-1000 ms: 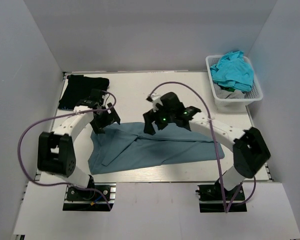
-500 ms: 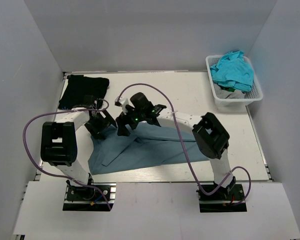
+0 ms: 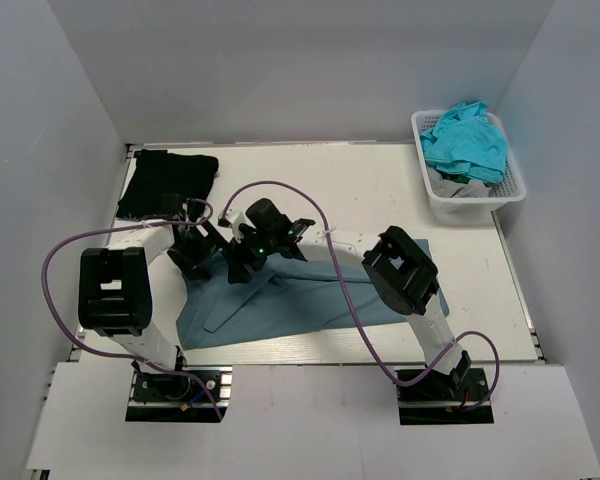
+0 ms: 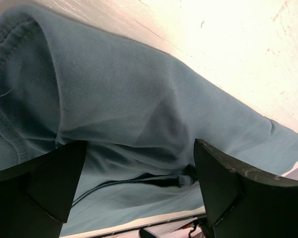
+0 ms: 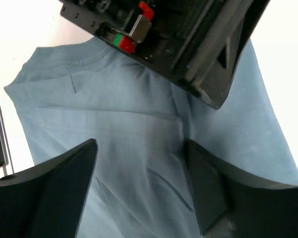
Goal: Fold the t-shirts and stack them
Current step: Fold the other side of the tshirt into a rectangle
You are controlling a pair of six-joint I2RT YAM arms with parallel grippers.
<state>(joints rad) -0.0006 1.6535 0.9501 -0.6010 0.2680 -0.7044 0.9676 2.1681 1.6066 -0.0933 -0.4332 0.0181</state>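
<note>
The slate-blue t-shirt [image 3: 310, 295] lies partly folded across the middle of the table. My left gripper [image 3: 202, 257] hangs open over its upper left edge; in the left wrist view the cloth [image 4: 129, 109] fills the space between the fingers [image 4: 223, 183]. My right gripper [image 3: 242, 262] is open right beside it, over the shirt's left part, with creased cloth [image 5: 139, 148] between its fingers [image 5: 208, 188]. A folded black t-shirt [image 3: 165, 180] lies at the back left. Turquoise t-shirts [image 3: 467, 140] are piled in the basket.
The white lattice basket [image 3: 460, 205] stands at the back right. The right arm stretches left across the shirt, close to the left arm. White walls enclose the table on three sides. The left gripper's body [image 5: 188, 39] shows in the right wrist view.
My right gripper has swung left across the shirt, from its middle to beside the left gripper. The left gripper has shifted slightly down onto the shirt's upper left edge.
</note>
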